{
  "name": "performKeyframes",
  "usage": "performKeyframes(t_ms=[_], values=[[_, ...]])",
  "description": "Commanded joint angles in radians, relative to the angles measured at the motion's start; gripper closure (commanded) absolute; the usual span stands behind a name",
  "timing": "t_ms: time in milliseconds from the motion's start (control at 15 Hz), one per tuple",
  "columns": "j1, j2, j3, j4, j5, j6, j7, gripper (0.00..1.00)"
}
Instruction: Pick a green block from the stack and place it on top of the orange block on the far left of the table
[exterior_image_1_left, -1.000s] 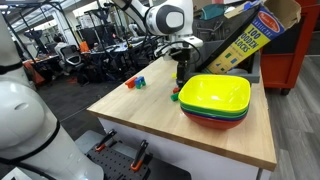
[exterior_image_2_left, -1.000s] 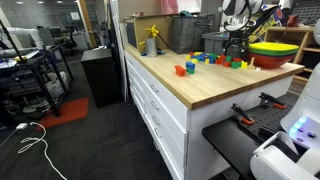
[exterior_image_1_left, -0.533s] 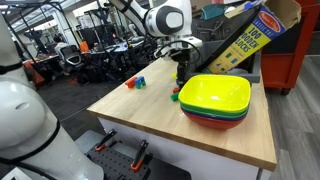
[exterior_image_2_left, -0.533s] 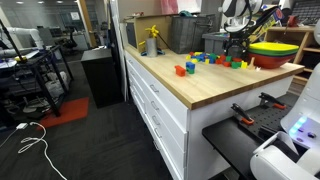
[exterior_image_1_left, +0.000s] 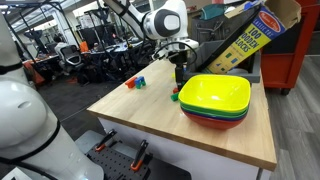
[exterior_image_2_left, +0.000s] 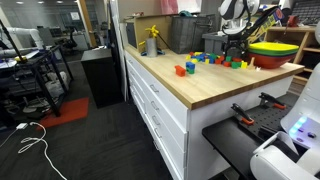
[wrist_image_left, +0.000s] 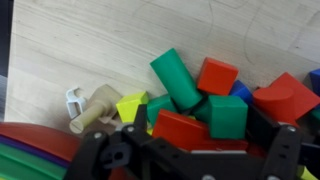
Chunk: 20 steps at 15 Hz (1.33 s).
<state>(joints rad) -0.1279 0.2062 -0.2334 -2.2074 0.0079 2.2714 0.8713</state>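
Observation:
The stack (wrist_image_left: 200, 100) is a heap of small toy blocks beside the bowls; it also shows in both exterior views (exterior_image_1_left: 177, 94) (exterior_image_2_left: 226, 61). A green block (wrist_image_left: 227, 115), a cube, lies in the heap next to a green cylinder (wrist_image_left: 177, 78), red pieces (wrist_image_left: 180, 128) and a yellow piece (wrist_image_left: 130, 105). My gripper (wrist_image_left: 195, 140) is open and hangs low over the heap, its fingers on either side of the green cube and a red wedge. It also shows in both exterior views (exterior_image_1_left: 181, 72) (exterior_image_2_left: 236, 50). The orange block (exterior_image_1_left: 129, 84) (exterior_image_2_left: 180, 70) stands apart on the table (exterior_image_1_left: 150, 120).
Nested yellow, green and red bowls (exterior_image_1_left: 215, 98) (exterior_image_2_left: 275, 50) (wrist_image_left: 30, 155) stand close beside the heap. A tiny blue cube (exterior_image_1_left: 140, 81) (exterior_image_2_left: 190, 67) sits next to the orange block. A pale wooden piece (wrist_image_left: 95, 110) lies by the bowls. A cardboard box (exterior_image_1_left: 250, 35) stands behind.
The arm's upper part has shifted slightly; the gripper stays over the heap at almost the same spot. The blocks have not moved.

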Motion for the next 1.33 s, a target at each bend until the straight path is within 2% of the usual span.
performKeyframes(t_ms=[0, 67, 133, 200, 267, 800, 1267], values=[[0.016, 0.008, 0.011, 0.011, -0.009, 0.013, 0.032, 0.00], [0.019, 0.008, 0.013, 0.015, -0.010, 0.010, 0.033, 0.01], [0.021, 0.008, 0.015, 0.018, -0.012, 0.010, 0.034, 0.25], [0.023, 0.008, 0.015, 0.020, -0.015, 0.011, 0.033, 0.25], [0.023, 0.008, 0.014, 0.021, -0.016, 0.011, 0.033, 0.30], [0.026, 0.008, 0.012, 0.027, -0.027, 0.027, 0.032, 0.91], [0.057, -0.094, 0.038, -0.004, -0.078, 0.023, -0.023, 0.92]])
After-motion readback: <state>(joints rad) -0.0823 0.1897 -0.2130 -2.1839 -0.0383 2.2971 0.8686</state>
